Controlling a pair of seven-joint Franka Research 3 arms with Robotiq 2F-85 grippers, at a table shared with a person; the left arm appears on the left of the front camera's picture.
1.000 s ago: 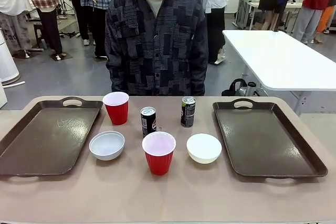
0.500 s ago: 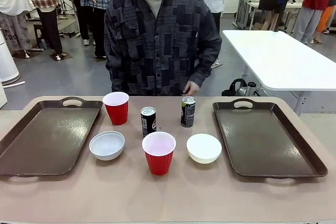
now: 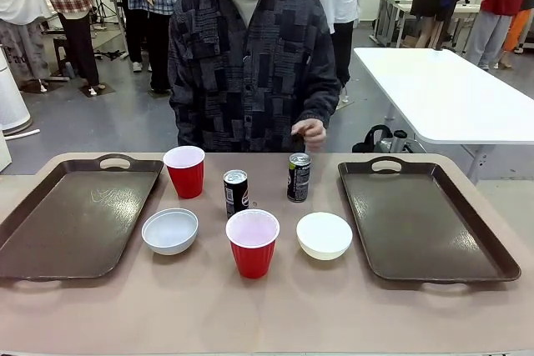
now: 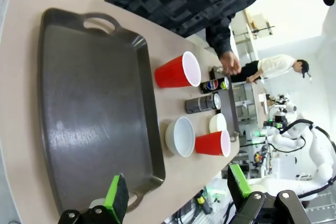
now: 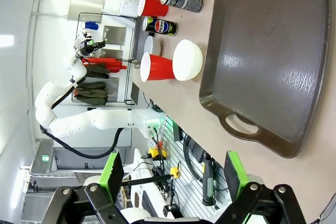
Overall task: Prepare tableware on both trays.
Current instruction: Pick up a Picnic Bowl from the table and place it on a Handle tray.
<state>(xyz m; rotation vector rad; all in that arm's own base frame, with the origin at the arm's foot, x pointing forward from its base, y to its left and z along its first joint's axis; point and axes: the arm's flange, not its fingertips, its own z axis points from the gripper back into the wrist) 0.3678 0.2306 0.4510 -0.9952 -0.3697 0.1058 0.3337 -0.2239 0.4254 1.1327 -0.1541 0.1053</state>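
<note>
Left pincer [image 4: 177,190]: jaws wide, nothing between the green pads [image 4: 116,199]. It hangs out of the front view, well left of the near cup [image 4: 212,143]. Right pincer [image 5: 172,170]: jaws also wide, holding nothing. It sits out of the front view, well right of the near cup.

Layout off the near cup [image 3: 252,242], front view:
- It stands upright, mouth up, on the counter [image 3: 267,314], roughly midway between the trays.
- Left bowl [image 3: 170,231]: just left of it, not touching.
- Right bowl [image 3: 324,235]: just right of it, small gap.
- Left can [image 3: 236,193]: upright, directly behind it and slightly left.
- Right can [image 3: 299,177]: upright, behind it and to the right, further back than the left can.
- Far cup [image 3: 184,171]: upright, behind and left of it, beyond the left bowl.
- Left tray [image 3: 75,223]: well left of it, past the left bowl.
- Right tray [image 3: 421,223]: well right of it, past the right bowl.

Both trays lie flat, long sides running front to back. All six pieces sit on the counter between the trays.

A person stands at the far side, behind the near cup. One hand [image 3: 311,132] is raised above and behind the right can, fingers curled, apart from it.
</note>
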